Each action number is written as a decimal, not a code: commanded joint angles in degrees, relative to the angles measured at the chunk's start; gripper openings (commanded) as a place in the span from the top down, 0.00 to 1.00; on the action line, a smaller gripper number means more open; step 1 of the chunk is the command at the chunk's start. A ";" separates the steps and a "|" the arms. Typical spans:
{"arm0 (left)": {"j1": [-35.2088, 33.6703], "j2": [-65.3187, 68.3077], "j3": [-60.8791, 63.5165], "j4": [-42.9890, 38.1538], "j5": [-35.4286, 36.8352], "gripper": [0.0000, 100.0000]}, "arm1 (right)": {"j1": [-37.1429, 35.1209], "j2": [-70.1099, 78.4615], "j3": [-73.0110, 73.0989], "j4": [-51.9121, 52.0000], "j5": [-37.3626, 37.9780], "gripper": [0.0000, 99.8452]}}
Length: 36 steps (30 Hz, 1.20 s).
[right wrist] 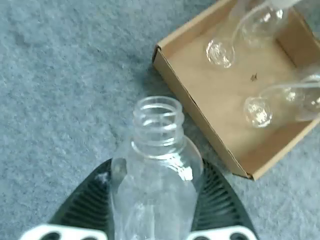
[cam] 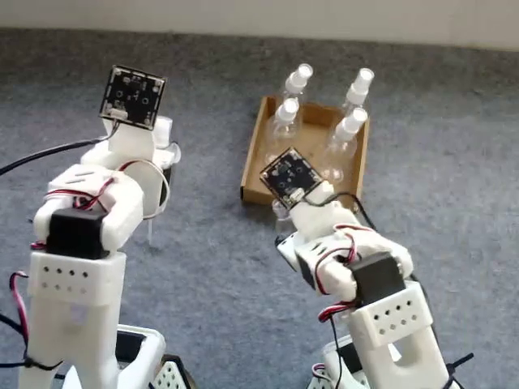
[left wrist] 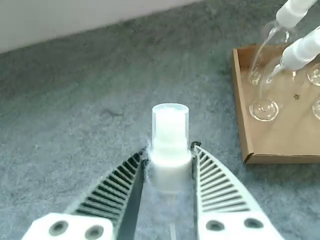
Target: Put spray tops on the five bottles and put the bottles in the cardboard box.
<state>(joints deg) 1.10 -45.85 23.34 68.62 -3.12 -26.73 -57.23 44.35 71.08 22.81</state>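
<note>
High view: the left arm stands over the grey carpet (cam: 219, 267) at the left side of the scene, and the right arm stands nearer the middle, just in front of a shallow brown cardboard box (cam: 253, 158). In the left wrist view, the left gripper (left wrist: 169, 150) has its two ribbed white fingers (left wrist: 120, 185) pressed against the sides of a white plastic spray top (left wrist: 170, 142). The top is pinched upright between the fingertips, with its translucent capped head poking out past them. A thin tube runs back from its base through the gap between the fingers. This top is held over open carpet, well apart from the box, which lies off to one side of it. In the right wrist view, the right gripper (right wrist: 157, 172) has its dark ribbed fingers (right wrist: 87, 200) closed around the shoulder of a clear plastic bottle with no cap (right wrist: 157, 150). The bottle's open threaded neck sticks out beyond the fingertips. It is outside the box, near the wall by one corner, and whether it touches the cardboard cannot be told. Farthest right, inside the box, four clear bottles fitted with white spray tops (cam: 349, 134) stand upright in two pairs, with bare cardboard floor showing between them
</note>
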 commanded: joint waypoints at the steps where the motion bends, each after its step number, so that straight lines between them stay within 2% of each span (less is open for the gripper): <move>1: 0.40 -1.89 -9.98 6.24 0.26 0.98 | -1.01 -2.15 4.79 -5.23 -0.26 1.00; 4: 0.57 -1.98 -14.11 7.82 0.35 0.98 | -1.10 -4.97 10.42 -7.52 -0.62 0.99; 6: 0.75 -1.98 -16.22 7.74 0.62 0.98 | -2.24 -8.13 12.00 -12.79 -0.70 0.99; 8: 0.84 -1.98 -18.33 7.74 0.70 0.98 | -6.02 -11.82 12.79 -19.38 -1.58 0.99; 11: 2.51 -1.71 -21.32 7.12 0.79 0.98 | -13.85 -15.78 17.89 -28.88 -7.38 1.00; 14: 4.97 -1.98 -23.60 5.45 0.79 1.00 | -19.21 -16.31 23.16 -38.73 -8.70 1.00; 17: 6.73 -1.98 -27.03 4.92 0.97 0.99 | -20.26 -15.78 27.38 -46.90 -8.79 1.00; 19: 6.81 -1.89 -28.97 4.92 3.52 0.99 | -20.26 -16.04 30.20 -50.68 -8.79 1.00; 24: 7.08 -1.71 -29.85 3.78 7.21 0.99 | -21.85 -16.13 34.33 -54.20 -11.52 1.00; 30: 8.57 -2.07 -23.16 -2.20 7.30 0.99 | -26.59 -16.13 34.68 -54.46 -11.96 1.00; 36: 11.21 -2.15 -17.63 -2.55 7.65 0.99 | -28.09 -16.13 34.68 -54.46 -11.96 1.00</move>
<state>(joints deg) 10.86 -47.25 4.09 67.38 3.65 -54.42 -72.35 79.87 17.89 11.47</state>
